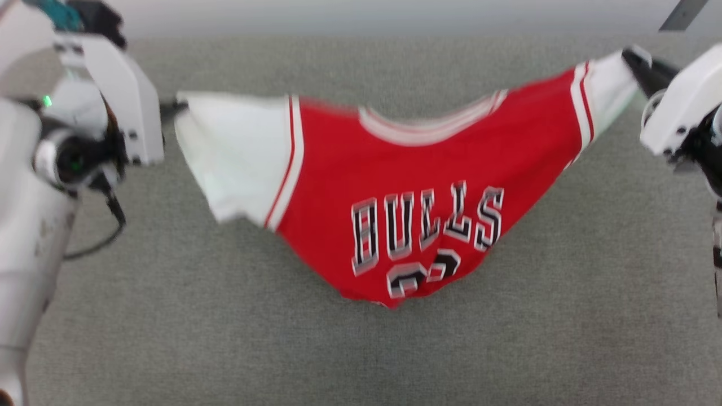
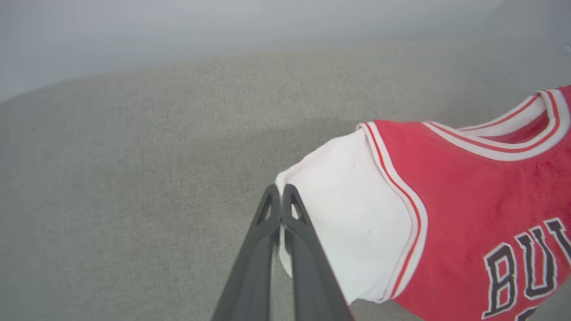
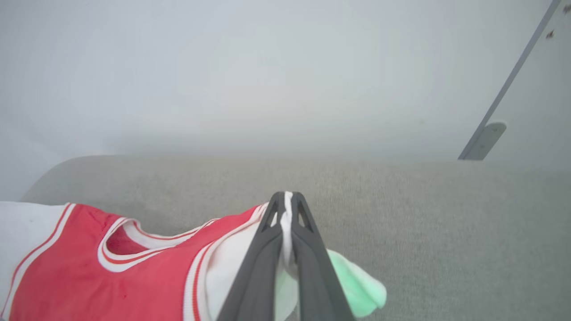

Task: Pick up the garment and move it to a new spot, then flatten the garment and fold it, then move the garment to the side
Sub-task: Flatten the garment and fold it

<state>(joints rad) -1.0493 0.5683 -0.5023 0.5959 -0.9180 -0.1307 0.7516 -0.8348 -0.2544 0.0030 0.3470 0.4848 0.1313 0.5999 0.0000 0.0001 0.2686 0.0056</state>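
The left fingers (image 2: 280, 192) pinch one white sleeve; the right fingers (image 3: 286, 198) pinch the other. The shirt (image 1: 406, 186) hangs between them, long axis running finger to finger, chest sagging toward the grey bench (image 1: 169, 316), possibly brushing it; both arms equally near.

Layout: red cloth basketball shirt with white sleeves (image 1: 395, 186) hangs spread above grey woven tabletop (image 1: 169, 338). Sleeve tip at left sits clamped in left gripper (image 2: 280, 191); sleeve tip at right in right gripper (image 3: 287, 200). Shirt middle sags lowest.
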